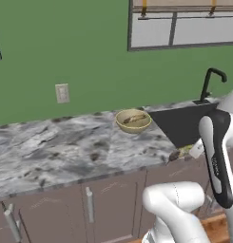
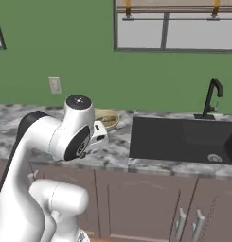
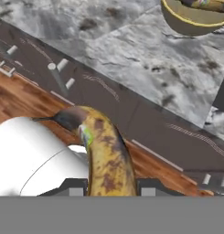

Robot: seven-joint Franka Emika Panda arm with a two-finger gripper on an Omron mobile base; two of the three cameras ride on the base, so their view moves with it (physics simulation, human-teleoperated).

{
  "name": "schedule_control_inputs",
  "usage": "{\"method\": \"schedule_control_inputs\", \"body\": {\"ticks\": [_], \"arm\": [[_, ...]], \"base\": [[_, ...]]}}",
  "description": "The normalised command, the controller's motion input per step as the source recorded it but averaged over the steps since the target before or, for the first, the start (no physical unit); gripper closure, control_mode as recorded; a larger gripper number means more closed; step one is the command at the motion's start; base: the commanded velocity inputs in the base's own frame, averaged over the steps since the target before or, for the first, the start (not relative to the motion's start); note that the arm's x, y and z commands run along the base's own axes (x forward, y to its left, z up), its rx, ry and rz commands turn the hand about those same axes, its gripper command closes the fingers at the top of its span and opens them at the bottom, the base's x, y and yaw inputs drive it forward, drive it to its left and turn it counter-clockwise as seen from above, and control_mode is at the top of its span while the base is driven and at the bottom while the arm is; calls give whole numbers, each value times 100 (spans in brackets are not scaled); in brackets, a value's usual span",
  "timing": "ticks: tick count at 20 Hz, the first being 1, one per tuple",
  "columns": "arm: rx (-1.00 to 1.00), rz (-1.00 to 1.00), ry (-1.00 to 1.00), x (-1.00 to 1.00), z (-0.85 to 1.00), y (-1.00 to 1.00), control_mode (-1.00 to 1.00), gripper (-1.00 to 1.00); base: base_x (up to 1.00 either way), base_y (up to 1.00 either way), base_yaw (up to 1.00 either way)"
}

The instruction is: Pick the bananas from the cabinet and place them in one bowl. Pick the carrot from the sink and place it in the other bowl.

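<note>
The hand (image 3: 109, 192) pinches a curved yellow banana with brown-black blotches (image 3: 106, 155) between its two dark fingertips; the fruit juts forward from them over the wooden floor (image 3: 22, 98). Ahead of the hand, on the grey marbled counter (image 3: 131, 55), stands a shallow tan-yellow bowl with a brighter yellow rim (image 3: 195, 23), another blotched banana (image 1: 133, 118) lying inside it.

A blotchy yellow banana (image 3: 106, 160) stands between the jaws, its dark tip curving away. A second banana (image 1: 133, 118) lies in the tan bowl (image 1: 133, 126) on the counter, beside the black sink (image 2: 183, 139).
</note>
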Motion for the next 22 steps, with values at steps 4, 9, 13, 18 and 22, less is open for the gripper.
{"method": "schedule_control_inputs", "body": {"ticks": [4, 9, 13, 18, 22], "arm": [[0, 0, 0, 0, 0, 0, 100, 100], [1, -8, 2, 80, -19, 19, -100, 100], [4, -11, 7, 100, -3, 4, -100, 100], [0, -15, 13, 91, -2, -2, -100, 100], [-1, -18, 16, 84, -3, -7, -100, 100]], "base": [[100, 54, -11], [20, 8, -2], [0, 0, 0], [0, 0, 0], [0, 0, 0]]}}
